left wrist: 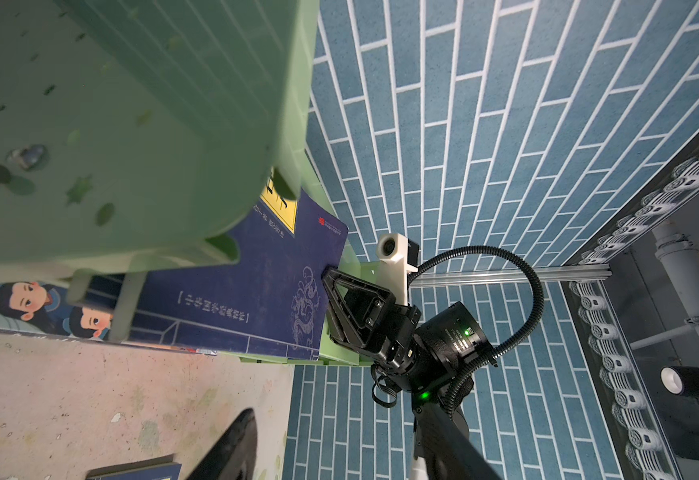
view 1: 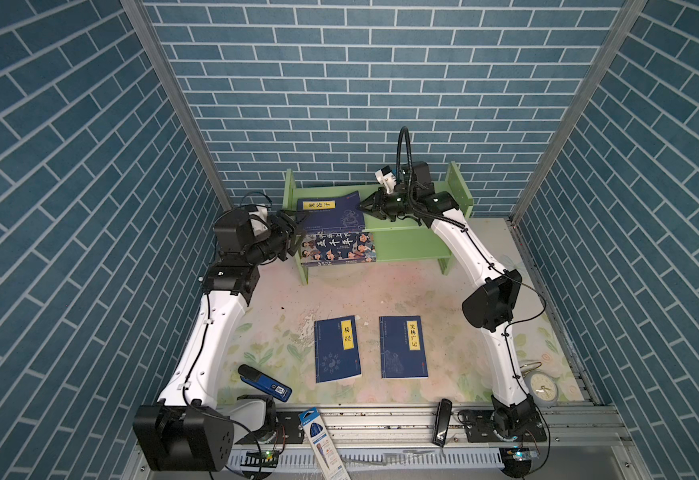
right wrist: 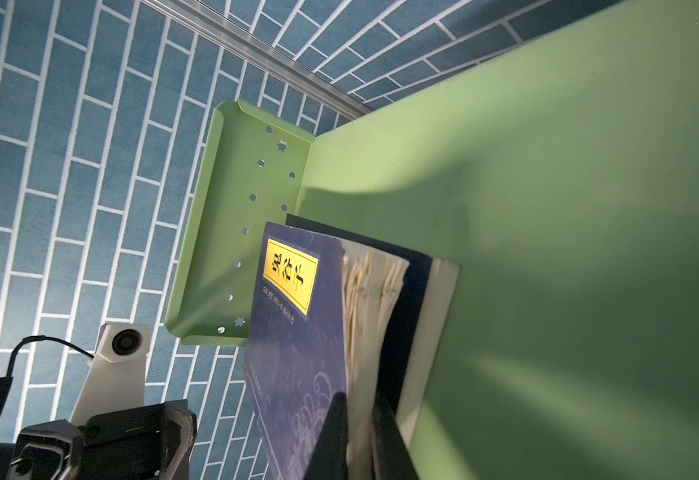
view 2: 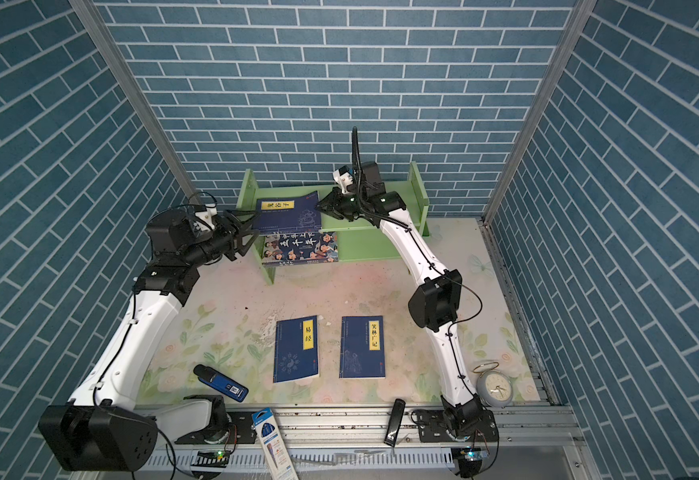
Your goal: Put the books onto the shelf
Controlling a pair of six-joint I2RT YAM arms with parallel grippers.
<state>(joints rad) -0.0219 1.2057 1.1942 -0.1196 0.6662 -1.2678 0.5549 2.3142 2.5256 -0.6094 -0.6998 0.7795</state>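
Green shelf (view 1: 414, 245) tiers hold three books. The right claw (view 1: 367, 204) pinches the edge of a navy book (view 1: 331, 212) on the upper tier, with its cover tilted over another dark book (right wrist: 408, 299). A cartoon book (view 1: 339, 249) sits on the lower tier, just beside the spread left claw (view 1: 294, 232). This placement looks nearly done, and the next move calls for the right claw to let go and back out cleanly. A yellow-labelled book (view 1: 337, 349) and its twin (view 1: 403, 347) lie flat on the table (view 1: 443, 291), well below both claws.

Free shelf (view 1: 412, 248) room beside books (view 1: 331, 212)
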